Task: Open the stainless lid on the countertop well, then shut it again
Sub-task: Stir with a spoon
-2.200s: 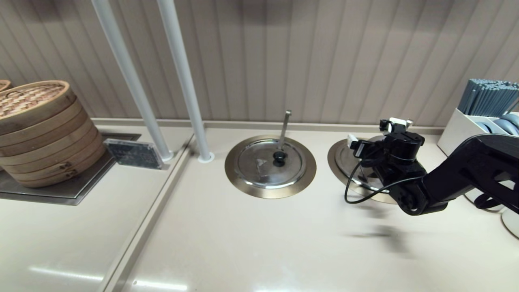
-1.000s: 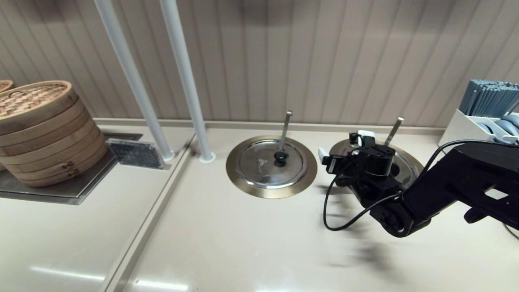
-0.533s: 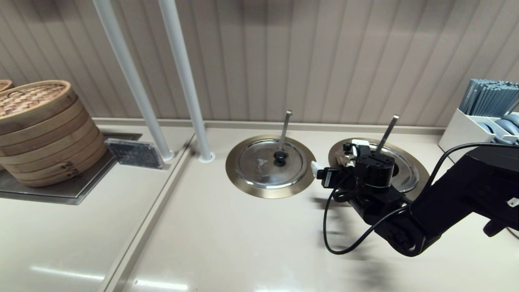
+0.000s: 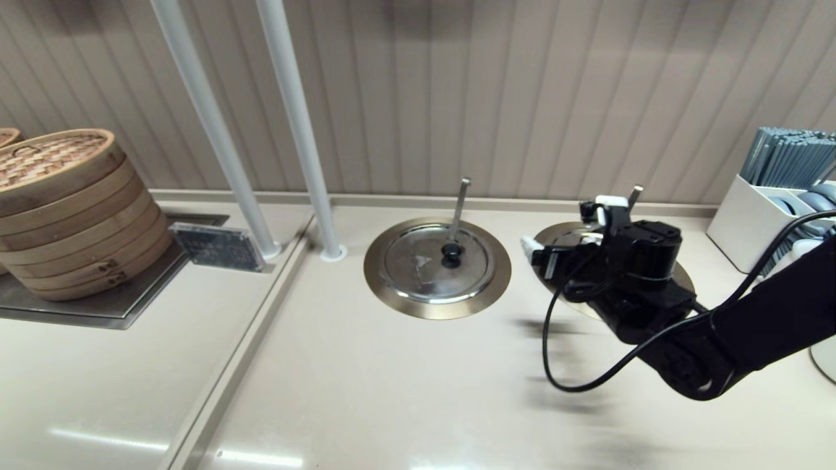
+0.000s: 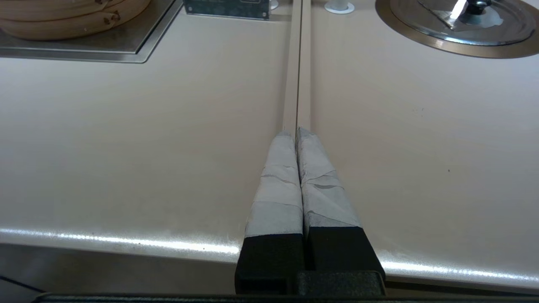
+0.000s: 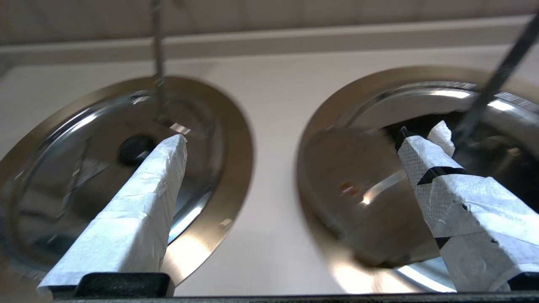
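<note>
The countertop well (image 4: 554, 236) is the right-hand brass ring, mostly covered by my right arm in the head view. The tip of its slanted utensil handle (image 4: 634, 190) shows behind the gripper. My right gripper (image 4: 568, 223) hovers over the well's left side, open wide and holding nothing. In the right wrist view the stainless lid (image 6: 366, 193) is blurred and sits askew over the ring (image 6: 337, 101), with dark opening (image 6: 488, 147) beside it. One fingertip (image 6: 421, 160) is at the lid's far edge. My left gripper (image 5: 297, 132) is shut over the counter seam.
The twin lid (image 4: 434, 264) with its upright handle (image 4: 460, 205) lies closed to the left. Two white poles (image 4: 297, 130) stand to the left of it. Bamboo steamers (image 4: 65, 209) and a small sign (image 4: 219, 247) are far left. A white caddy (image 4: 744, 209) is far right.
My right gripper swung left and toward me off the right well, then came back right and away over it. The slanted handle is now mostly hidden behind it.
</note>
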